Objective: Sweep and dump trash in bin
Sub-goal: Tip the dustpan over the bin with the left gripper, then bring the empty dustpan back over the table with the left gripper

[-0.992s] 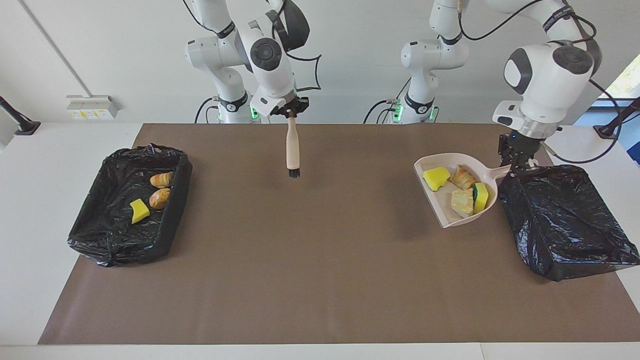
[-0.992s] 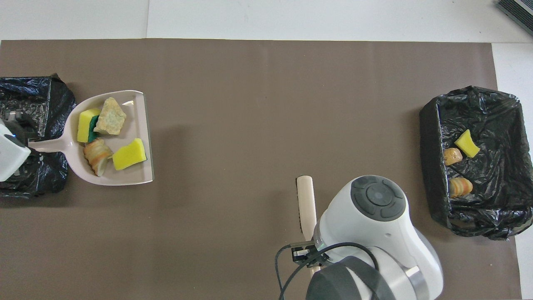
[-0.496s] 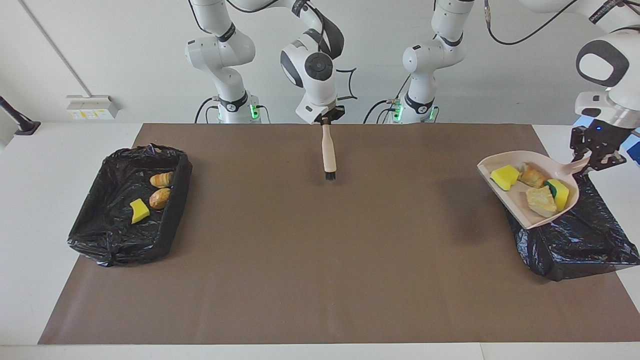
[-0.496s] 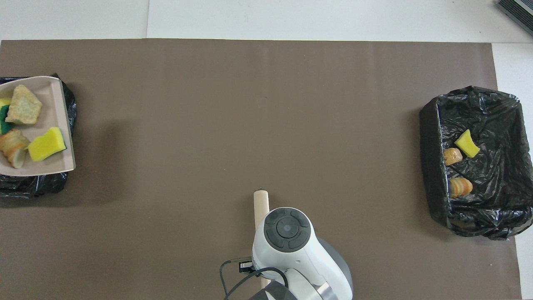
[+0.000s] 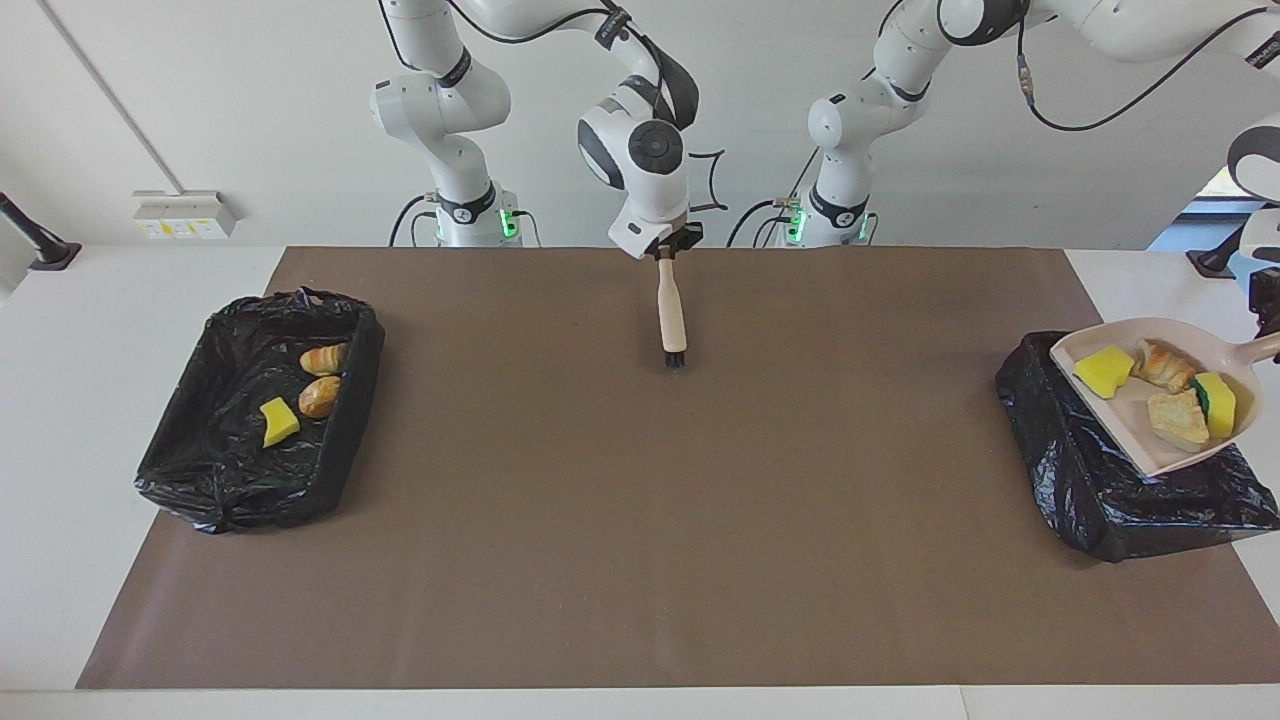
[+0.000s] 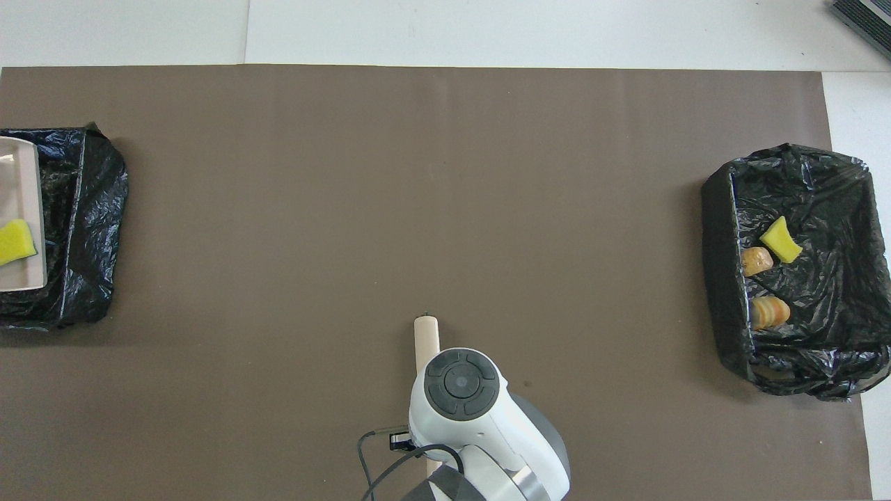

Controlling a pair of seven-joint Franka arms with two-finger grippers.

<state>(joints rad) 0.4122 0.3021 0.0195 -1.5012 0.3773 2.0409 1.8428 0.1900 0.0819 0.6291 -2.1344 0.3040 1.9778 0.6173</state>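
Observation:
My left gripper [image 5: 1270, 320], at the view's edge, is shut on the handle of the beige dustpan [image 5: 1130, 425]. It holds the pan in the air, tilted, over the black-lined bin [image 5: 1060, 470] at the left arm's end. In the pan lie trash scraps: a yellow sponge chunk [image 5: 1103, 370], a second sponge chunk [image 5: 1215, 405] and two bread-like pieces [image 5: 1163, 366]. The overhead view shows only the pan's edge [image 6: 21, 202] and one sponge chunk [image 6: 15, 241]. My right gripper [image 5: 668, 250] is shut on the beige hand brush [image 5: 671, 315], which hangs bristles down over the mat.
A second black-lined bin [image 5: 355, 400] at the right arm's end holds a yellow chunk [image 5: 279, 421] and two bread-like pieces [image 5: 325, 358]. A brown mat [image 5: 640, 520] covers the table. In the overhead view the right arm hides most of the brush [image 6: 425, 334].
My left arm has lifted the loaded dustpan from beside the bin to over it. My right arm has carried the brush sideways toward the left arm's end, to the table's middle.

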